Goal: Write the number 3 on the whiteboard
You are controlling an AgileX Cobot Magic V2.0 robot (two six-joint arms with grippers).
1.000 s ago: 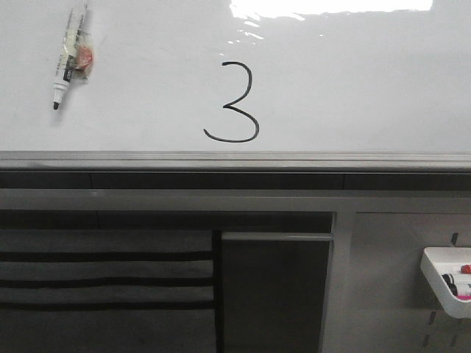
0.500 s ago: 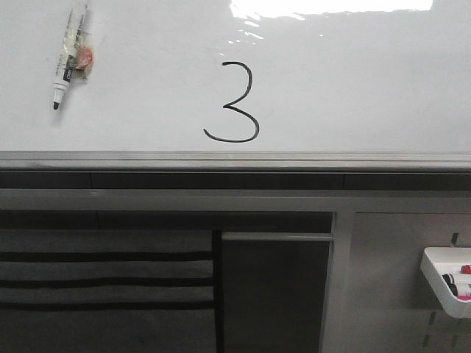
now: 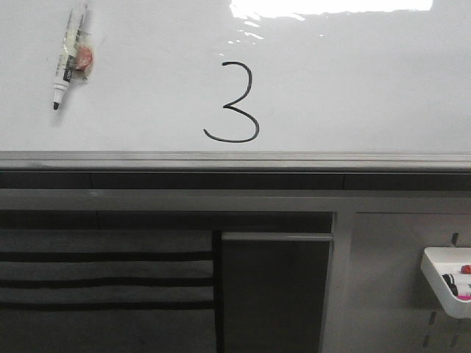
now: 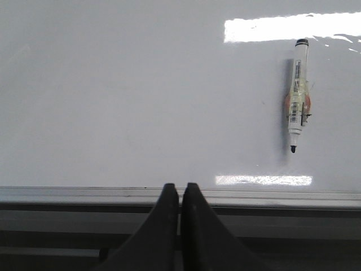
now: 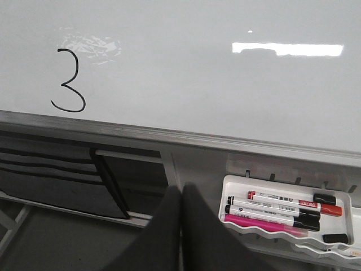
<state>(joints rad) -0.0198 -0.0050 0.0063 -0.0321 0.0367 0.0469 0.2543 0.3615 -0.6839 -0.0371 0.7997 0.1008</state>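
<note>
A thin black hand-drawn number 3 (image 3: 234, 101) stands on the glossy whiteboard (image 3: 353, 88), just above its grey edge rail (image 3: 235, 159). It also shows in the right wrist view (image 5: 69, 81). A black-tipped marker pen (image 3: 68, 55) sticks to the board at the upper left, uncapped, tip down; it also shows in the left wrist view (image 4: 298, 104). My left gripper (image 4: 180, 188) is shut and empty below the rail. My right gripper (image 5: 181, 191) is shut and empty, low beside the pen tray. Neither gripper shows in the front view.
A white tray (image 5: 282, 217) with red, black and pink markers hangs on the grey pegboard panel (image 3: 390, 279) at the lower right. Dark slotted holders (image 3: 103, 279) and a dark panel (image 3: 276, 294) sit under the rail. Bright glare (image 3: 331, 7) marks the board's top.
</note>
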